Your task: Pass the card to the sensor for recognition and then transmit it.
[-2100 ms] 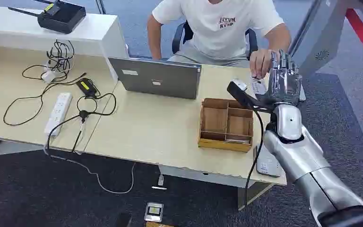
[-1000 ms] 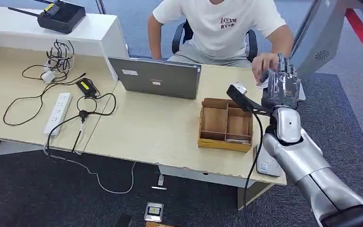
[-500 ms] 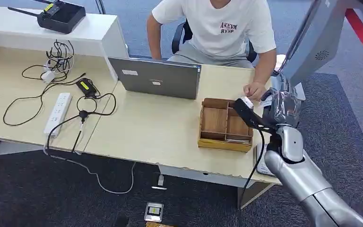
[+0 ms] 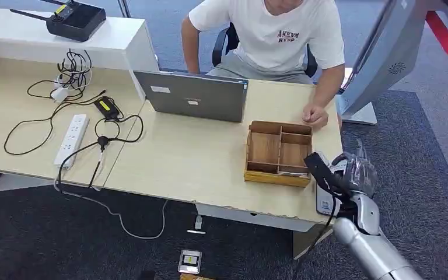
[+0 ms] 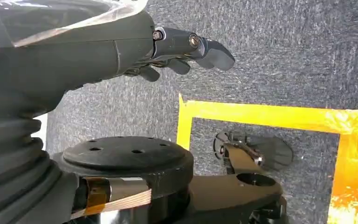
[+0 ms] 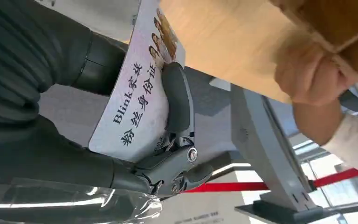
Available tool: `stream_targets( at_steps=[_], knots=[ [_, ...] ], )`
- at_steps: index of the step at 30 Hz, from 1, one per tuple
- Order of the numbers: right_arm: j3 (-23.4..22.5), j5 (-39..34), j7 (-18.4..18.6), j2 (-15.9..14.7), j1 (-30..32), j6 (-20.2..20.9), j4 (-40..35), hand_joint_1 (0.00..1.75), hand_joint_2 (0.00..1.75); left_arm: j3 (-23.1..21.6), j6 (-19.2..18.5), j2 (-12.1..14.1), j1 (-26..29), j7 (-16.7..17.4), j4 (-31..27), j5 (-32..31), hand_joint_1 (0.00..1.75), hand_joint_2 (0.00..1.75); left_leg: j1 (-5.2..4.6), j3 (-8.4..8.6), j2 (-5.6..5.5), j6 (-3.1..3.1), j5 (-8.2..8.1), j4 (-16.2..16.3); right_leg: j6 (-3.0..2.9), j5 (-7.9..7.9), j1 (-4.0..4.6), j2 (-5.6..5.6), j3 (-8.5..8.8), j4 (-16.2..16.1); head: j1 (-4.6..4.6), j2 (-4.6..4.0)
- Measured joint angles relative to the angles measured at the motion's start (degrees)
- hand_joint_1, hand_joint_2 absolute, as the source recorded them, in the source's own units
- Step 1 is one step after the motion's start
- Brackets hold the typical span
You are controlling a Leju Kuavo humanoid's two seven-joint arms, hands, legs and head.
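My right hand (image 4: 354, 174) hovers just off the tabletop (image 4: 198, 157) edge, beside the wooden tray (image 4: 279, 153). Its fingers (image 6: 177, 100) clamp the card (image 6: 137, 100) (white, printed with text and small portraits) against the palm. My left hand (image 5: 121, 42) hangs over the carpet, fingers loosely curled on nothing. The grip covers one narrow strip, so I judge the card could pivot or slip out. A person's hand (image 4: 315, 115) rests beyond the tray.
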Motion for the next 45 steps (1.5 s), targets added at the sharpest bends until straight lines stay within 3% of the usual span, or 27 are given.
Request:
stream_targets(
  at_steps=[22,37,45],
  knots=[
    [0.1,-6.5,-4.5,1.7,1.8,-0.4,10.0,1.75,1.75,0.6,0.0,0.0,-0.1,0.0,0.0,2.0,0.00,1.75,0.01,0.04,0.04,0.00,0.00,0.0,0.00,0.00,0.01,0.01,0.04,0.0,0.00,0.00],
    [0.1,-6.5,-6.3,3.4,1.4,-2.2,12.5,1.75,1.75,1.0,0.0,0.0,0.0,0.2,0.0,1.1,0.00,1.75,0.01,0.31,0.06,0.00,0.01,0.0,0.00,0.05,0.01,0.02,0.31,0.0,0.00,0.00],
    [0.8,-1.4,-3.5,3.9,-0.4,-3.4,9.6,1.75,1.75,1.0,0.0,0.0,0.0,-0.1,0.0,0.9,0.00,1.75,0.01,0.22,0.04,0.01,0.03,0.0,-0.01,0.08,0.01,0.02,0.26,0.0,0.00,0.00]
  ],
)
